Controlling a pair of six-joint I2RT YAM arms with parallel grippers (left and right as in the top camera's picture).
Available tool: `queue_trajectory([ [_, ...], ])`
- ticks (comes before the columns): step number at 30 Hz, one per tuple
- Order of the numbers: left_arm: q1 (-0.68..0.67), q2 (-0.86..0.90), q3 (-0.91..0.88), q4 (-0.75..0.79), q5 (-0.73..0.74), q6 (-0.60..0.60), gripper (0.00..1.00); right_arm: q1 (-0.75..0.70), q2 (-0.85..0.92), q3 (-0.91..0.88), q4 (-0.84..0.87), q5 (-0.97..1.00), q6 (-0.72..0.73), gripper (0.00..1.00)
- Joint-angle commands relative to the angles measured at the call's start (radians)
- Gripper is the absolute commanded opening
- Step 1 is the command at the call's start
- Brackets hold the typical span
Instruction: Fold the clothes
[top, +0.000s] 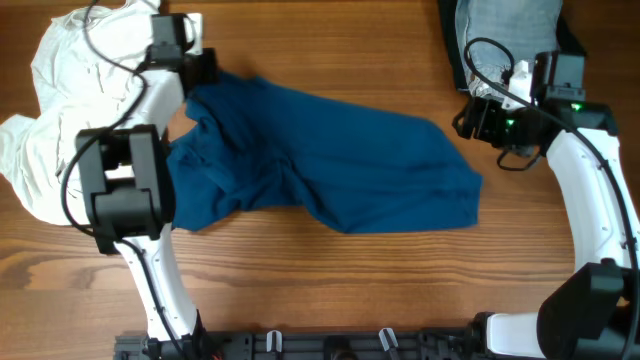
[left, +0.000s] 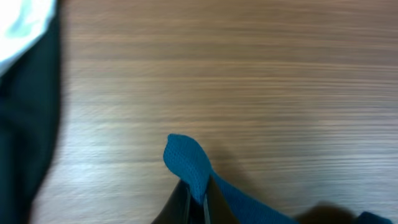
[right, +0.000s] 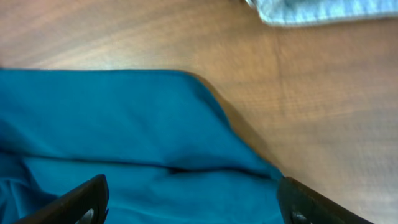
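Pinching a small raised fold of the large, plain dark-blue short-sleeved fabric shirt (top: 330, 160), the left end effector (left: 196, 208) has its two dark fingers (left: 177, 208) pressed together with the blue cloth caught between them. In the left wrist view a rounded tongue of the fabric stands up just above the fingertips, and the rest trails off to the lower right. Seen from overhead, this grip sits at the shirt's upper-left corner, close beside the crumpled white fabric garment (top: 55, 80) heaped at the left end of the brown wooden table (top: 330, 300). The shirt itself lies rumpled across the middle of the table. It is bunched and creased on its left half and smoother toward the right, where its edge ends in a blunt corner.

The right end effector (right: 193, 208) hangs with its fingers spread wide, one at each lower corner of the right wrist view, holding nothing. The blue cloth lies beneath and between them, and whether the tips touch it cannot be told. From overhead it is just beside the shirt's upper-right edge. Behind it, at the table's far right corner, rests a pale grey-blue fabric garment (top: 510, 25), apart from the shirt, with bare wood between them. In the left wrist view a dark band (left: 25, 124) runs down the left side; what it is cannot be told.
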Motion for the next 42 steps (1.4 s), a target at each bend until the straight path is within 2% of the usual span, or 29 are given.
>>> queue_trajectory([
  [1, 0.033, 0.007, 0.016, -0.053, -0.021, -0.042, 0.04, 0.038, 0.083, 0.008, 0.066, -0.015, 0.005, 0.86],
  [10, 0.046, 0.007, 0.016, -0.256, -0.021, -0.146, 0.04, 0.052, 0.363, 0.016, 0.275, -0.005, -0.018, 0.84],
  [17, 0.046, 0.008, 0.016, -0.311, -0.021, -0.146, 0.04, 0.052, 0.386, 0.016, 0.282, 0.083, -0.045, 0.80],
  [18, 0.046, 0.007, 0.016, -0.312, -0.021, -0.146, 0.04, 0.054, 0.391, 0.015, 0.275, 0.085, -0.053, 0.72],
  [22, 0.046, 0.007, 0.016, -0.312, -0.021, -0.146, 0.04, 0.061, 0.401, 0.004, 0.279, 0.086, -0.079, 0.63],
  [25, 0.044, 0.007, 0.016, -0.312, -0.021, -0.146, 0.04, 0.076, 0.419, 0.004, 0.283, 0.092, -0.108, 0.49],
  [33, 0.043, 0.008, 0.016, -0.321, -0.018, -0.146, 0.04, 0.127, 0.444, 0.008, 0.347, 0.210, -0.119, 0.24],
  [38, 0.043, 0.007, 0.016, -0.321, -0.018, -0.146, 0.04, 0.127, 0.444, 0.076, 0.399, 0.330, -0.120, 0.15],
  [42, 0.043, 0.007, 0.016, -0.320, -0.018, -0.146, 0.04, 0.127, 0.444, 0.137, 0.443, 0.345, -0.129, 0.11],
])
